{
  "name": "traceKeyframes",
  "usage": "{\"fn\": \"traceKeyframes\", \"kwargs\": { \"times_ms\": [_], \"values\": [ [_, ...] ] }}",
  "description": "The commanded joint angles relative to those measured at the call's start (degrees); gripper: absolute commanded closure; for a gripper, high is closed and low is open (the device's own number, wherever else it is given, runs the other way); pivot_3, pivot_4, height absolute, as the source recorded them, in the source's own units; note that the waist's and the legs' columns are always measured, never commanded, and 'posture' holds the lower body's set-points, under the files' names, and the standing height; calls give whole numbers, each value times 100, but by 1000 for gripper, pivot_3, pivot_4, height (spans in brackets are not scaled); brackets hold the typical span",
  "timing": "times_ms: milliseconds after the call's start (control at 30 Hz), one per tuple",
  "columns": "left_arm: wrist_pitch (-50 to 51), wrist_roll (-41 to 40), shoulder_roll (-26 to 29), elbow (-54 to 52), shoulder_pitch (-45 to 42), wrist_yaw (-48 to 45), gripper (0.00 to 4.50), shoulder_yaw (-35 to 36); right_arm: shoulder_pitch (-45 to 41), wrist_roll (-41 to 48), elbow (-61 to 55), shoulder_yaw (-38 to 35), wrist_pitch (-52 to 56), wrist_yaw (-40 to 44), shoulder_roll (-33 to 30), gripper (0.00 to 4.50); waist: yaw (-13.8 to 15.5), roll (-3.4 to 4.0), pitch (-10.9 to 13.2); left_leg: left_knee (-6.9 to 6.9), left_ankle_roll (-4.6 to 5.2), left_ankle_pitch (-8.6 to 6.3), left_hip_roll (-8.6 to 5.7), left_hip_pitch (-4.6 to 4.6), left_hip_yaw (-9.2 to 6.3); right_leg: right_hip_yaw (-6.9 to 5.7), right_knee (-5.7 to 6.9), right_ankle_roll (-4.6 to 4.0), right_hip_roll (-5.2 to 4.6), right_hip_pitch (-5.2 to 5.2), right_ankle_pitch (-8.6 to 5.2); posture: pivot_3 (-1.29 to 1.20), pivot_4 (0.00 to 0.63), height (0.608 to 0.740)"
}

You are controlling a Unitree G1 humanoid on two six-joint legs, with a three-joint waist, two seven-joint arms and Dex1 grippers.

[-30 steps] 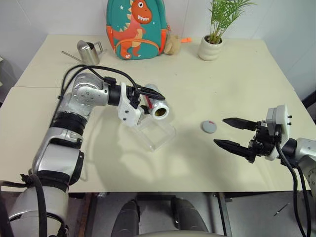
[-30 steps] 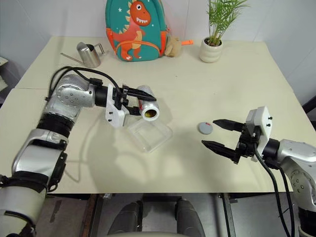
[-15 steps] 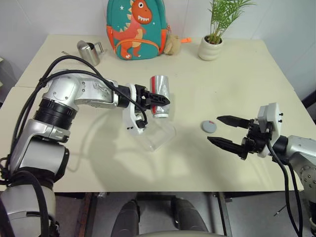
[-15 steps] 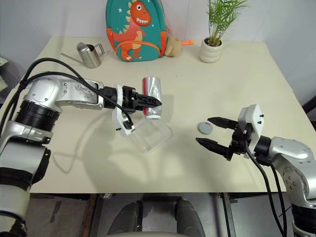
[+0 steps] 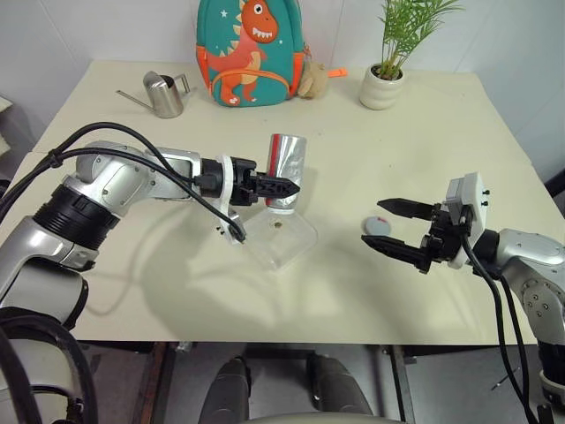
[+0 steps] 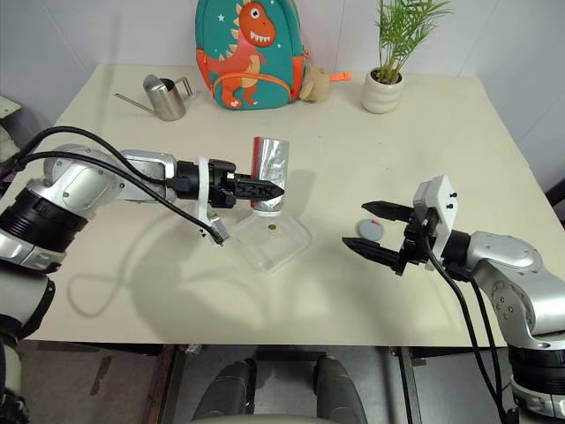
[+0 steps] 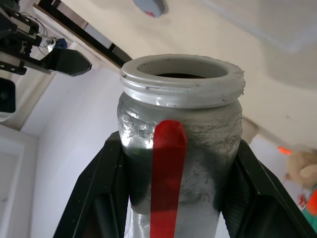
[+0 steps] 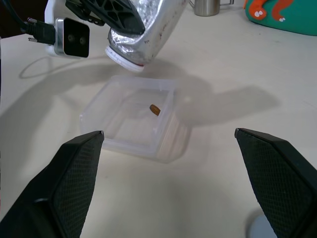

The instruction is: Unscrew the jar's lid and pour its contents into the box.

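A steel watering can [image 5: 164,94] stands at the far left of the cream counter [image 5: 424,150]. Beside it, a teal dinosaur backpack [image 5: 252,51] leans upright, a small plush toy [image 5: 311,79] touching its side. A potted plant [image 5: 386,81] sits far right.

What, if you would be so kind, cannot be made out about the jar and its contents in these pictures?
- Jar, head views: it is upended in the left hand, mouth facing down over the box, so its inside is hidden.
- Jar, left wrist view: the inside past the rim is dark; anything remaining cannot be told.
- Brown piece in the box: too small to identify.
- Lid: partly hidden between the right hand's fingers.
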Motion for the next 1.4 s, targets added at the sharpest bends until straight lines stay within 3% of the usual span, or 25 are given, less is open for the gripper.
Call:
{"fn": "traceKeyframes", "kwargs": {
  "times_ms": [33,167,267,333,500,633,867,1300,1400],
  "values": [
    [-76,-779,-43,402,-51,-213,2541,261,-105,14,-50,-25,-118,43,41,46,0,0,0,1,0,0,0,1,0,0,1,0,0,0,0,0,150,740],
    [-325,-3146,-433,1755,80,-1594,2541,923,-135,1,-33,-45,-133,74,48,46,0,0,0,4,7,4,-1,7,1,-1,14,-2,0,0,0,0,150,740],
    [-78,-4985,-724,1989,451,-2909,2541,1377,-149,7,-11,-72,-146,151,12,46,-21,2,-1,3,7,5,0,8,3,-1,14,-3,-1,0,-1,0,150,740],
    [168,-5637,-840,1903,695,-3451,2541,1628,-181,40,13,-102,-153,248,-22,46,-28,2,-1,2,7,5,2,6,4,-2,21,-3,-1,0,-1,0,150,740],
    [2439,-8779,-1673,1690,1636,-5250,2541,3002,-461,21,295,-147,-199,536,-114,46,-45,3,-2,5,7,4,2,4,4,-2,38,-3,-3,-2,-1,0,150,740],
    [4086,-10289,-2074,1329,2144,-6121,2541,3820,-626,-54,459,-74,-219,664,-152,46,-42,3,-2,9,8,4,5,13,2,-4,34,-8,0,-2,-3,0,150,740],
    [5205,-11277,-2378,871,2608,-6651,2541,4449,-795,-87,535,26,-148,865,-217,46,-21,3,-2,18,7,4,2,12,1,-4,34,-9,-3,-2,-4,0,150,740],
    [5219,-11158,-2434,375,3501,-7036,2541,4456,-936,-105,654,136,-43,1117,-371,46,-32,3,-2,20,7,4,2,12,0,-3,31,-9,-3,-1,-4,0,150,740],
    [5234,-11177,-2468,231,3643,-6966,1611,4523,-979,-150,722,159,-42,1196,-382,0,-29,3,-2,20,7,4,2,12,0,-2,31,-9,-4,-1,-4,0,150,740]
  ]
}}
